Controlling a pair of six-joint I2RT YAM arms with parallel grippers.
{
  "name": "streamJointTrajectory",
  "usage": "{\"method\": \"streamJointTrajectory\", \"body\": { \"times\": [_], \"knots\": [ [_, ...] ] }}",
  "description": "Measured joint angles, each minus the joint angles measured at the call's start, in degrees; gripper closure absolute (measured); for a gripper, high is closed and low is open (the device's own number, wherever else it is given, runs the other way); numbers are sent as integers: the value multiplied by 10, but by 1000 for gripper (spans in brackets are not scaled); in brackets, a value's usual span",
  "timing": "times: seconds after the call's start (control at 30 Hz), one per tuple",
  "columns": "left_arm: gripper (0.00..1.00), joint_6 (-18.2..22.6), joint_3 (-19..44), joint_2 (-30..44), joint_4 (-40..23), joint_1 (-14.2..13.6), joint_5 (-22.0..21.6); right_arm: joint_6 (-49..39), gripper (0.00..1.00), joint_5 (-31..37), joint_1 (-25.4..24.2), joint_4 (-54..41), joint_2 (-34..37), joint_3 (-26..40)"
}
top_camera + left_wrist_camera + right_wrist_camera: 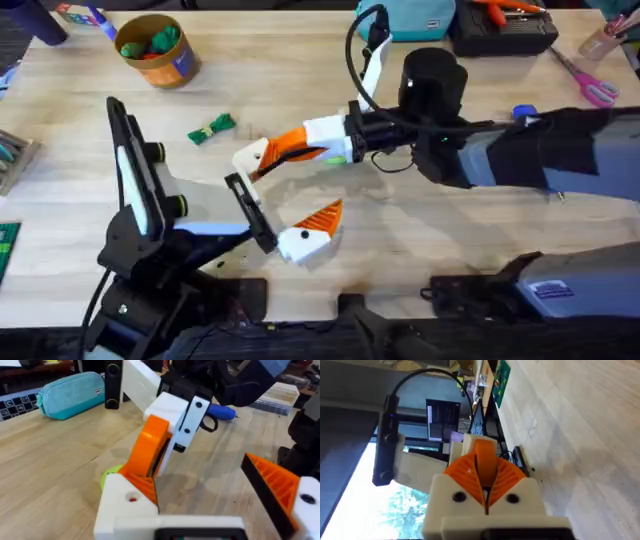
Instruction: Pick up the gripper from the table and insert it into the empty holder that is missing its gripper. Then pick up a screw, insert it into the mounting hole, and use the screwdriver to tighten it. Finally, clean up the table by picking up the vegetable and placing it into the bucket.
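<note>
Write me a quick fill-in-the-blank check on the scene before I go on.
1. The off-white printed gripper piece is clamped by the ___ arm's gripper.
2. The green vegetable lies on the ___, not yet in the bucket.
3. The label on the bucket's side is ___.
4. The pads clamping the printed gripper piece are ___.

Missing words: right; table; blue; orange

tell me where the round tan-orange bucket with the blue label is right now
In the overhead view, the round tan-orange bucket stands at the far left of the light wooden table, holding green and red items, beyond the small green vegetable.
</note>
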Motion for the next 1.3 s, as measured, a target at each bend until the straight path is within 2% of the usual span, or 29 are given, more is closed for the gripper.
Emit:
{"method": "streamJointTrajectory", "body": {
  "times": [0.73, 0.77, 0.83, 0.93, 1.13, 1.3],
  "knots": [
    [14, 0, 0, 0, 0, 0, 0, 0, 990, 0, 0, 0, 0, 0],
    [14, 0, 0, 0, 0, 0, 0, 1, 971, 0, 0, 0, 0, 0],
    [14, 1, 0, 0, 1, -1, 11, 0, 770, 5, 4, -2, 1, 0],
    [14, 3, 0, 0, 0, -3, 17, -1, 604, 13, 13, -4, 9, 2],
    [14, 6, 0, 0, 0, -3, 16, -3, 433, 20, 12, -10, 12, 2],
    [14, 9, 0, 0, 0, -3, 15, -3, 391, 21, 12, -11, 14, 2]
  ]
}}
